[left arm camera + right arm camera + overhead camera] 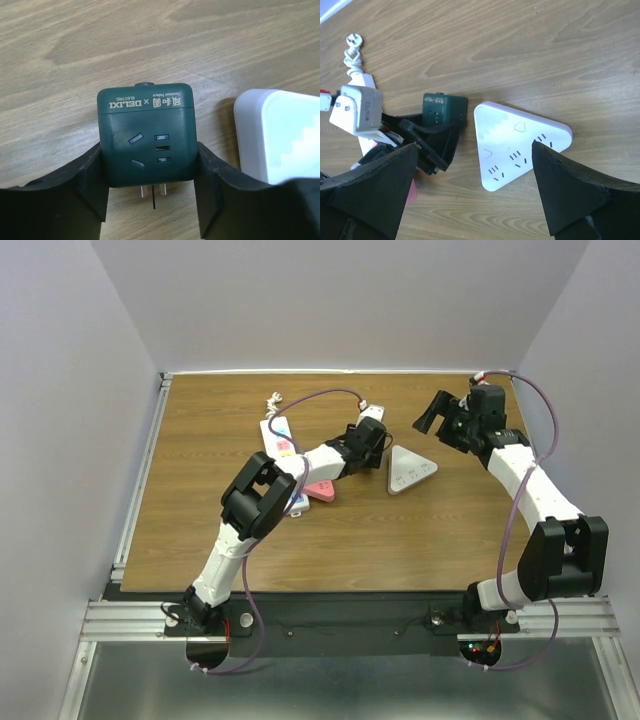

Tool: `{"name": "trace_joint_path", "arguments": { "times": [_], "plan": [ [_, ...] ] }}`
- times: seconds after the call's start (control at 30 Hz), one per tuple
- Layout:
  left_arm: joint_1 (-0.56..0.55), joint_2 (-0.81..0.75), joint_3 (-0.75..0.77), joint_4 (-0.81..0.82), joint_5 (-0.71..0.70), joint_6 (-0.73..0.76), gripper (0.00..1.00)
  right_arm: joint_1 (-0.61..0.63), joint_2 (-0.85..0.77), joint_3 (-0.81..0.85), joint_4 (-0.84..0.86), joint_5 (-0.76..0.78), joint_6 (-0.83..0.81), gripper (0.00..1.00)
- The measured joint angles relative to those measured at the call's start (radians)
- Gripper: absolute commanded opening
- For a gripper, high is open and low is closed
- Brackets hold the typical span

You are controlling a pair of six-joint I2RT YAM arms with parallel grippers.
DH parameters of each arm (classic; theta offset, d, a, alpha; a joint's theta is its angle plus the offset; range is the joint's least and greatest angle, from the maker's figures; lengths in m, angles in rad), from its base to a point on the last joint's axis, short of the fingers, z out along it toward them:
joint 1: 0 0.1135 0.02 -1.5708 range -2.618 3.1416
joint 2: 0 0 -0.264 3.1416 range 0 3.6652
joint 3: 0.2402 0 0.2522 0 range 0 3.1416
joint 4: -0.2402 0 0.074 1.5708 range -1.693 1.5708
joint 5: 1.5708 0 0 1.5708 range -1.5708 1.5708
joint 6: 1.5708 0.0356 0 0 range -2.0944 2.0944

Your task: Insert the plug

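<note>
Right, starting at the left of the wooden table (pixel 200 530): a long white power strip (pixel 278 438) lies there, its coiled cord and plug (pixel 352 42) at the far end, with a pink piece (pixel 320 490) nearer the arms. Next comes the left gripper (pixel 149 155), clamped tight on the dark green DELIXI adapter cube (pixel 146 131). One black finger presses each side of the cube, socket face up to the wrist camera, and metal prongs (pixel 143 191) poke out of its underside back toward the wrist. Whether the cube touches the wood, I cannot tell. Just beside it on the right, apart by a thin strip of table, sits the white triangular power strip (pixel 517 142), lying flat with its sockets facing up. Further right, the right gripper (pixel 475 150) hangs above the table, jaws spread wide with nothing between them, and the triangle and the cube are both framed in its gap.
</note>
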Motion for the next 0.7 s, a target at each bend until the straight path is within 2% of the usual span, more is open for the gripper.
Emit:
{"name": "trace_joint_path", "arguments": {
  "times": [0.03, 0.07, 0.13, 0.17, 0.4, 0.6, 0.7],
  "plan": [
    [0.002, 0.0, 0.0, 0.002, 0.007, 0.0, 0.25, -0.001, 0.0, -0.005, -0.001, -0.006, 0.0, 1.0],
    [0.003, 0.0, 0.0, 0.003, 0.01, 0.001, 0.16, -0.003, 0.0, -0.009, -0.005, -0.014, 0.0, 1.0],
    [0.009, -0.003, -0.006, 0.016, 0.029, -0.002, 0.03, -0.009, 0.0, -0.009, -0.006, -0.03, 0.0, 1.0],
    [0.017, -0.013, -0.025, 0.034, 0.052, -0.003, 0.0, -0.012, 0.0, -0.009, -0.005, -0.042, 0.0, 1.0],
    [0.076, -0.196, -0.249, 0.097, 0.2, 0.0, 0.0, -0.019, -0.002, -0.003, -0.006, -0.17, -0.018, 1.0],
    [0.112, -0.51, -0.45, 0.211, 0.367, 0.064, 0.0, -0.019, -0.017, 0.052, -0.003, -0.384, -0.053, 1.0],
    [0.112, -0.679, -0.538, 0.299, 0.503, 0.124, 0.0, -0.019, -0.035, 0.093, 0.01, -0.546, -0.076, 1.0]
  ]
}}
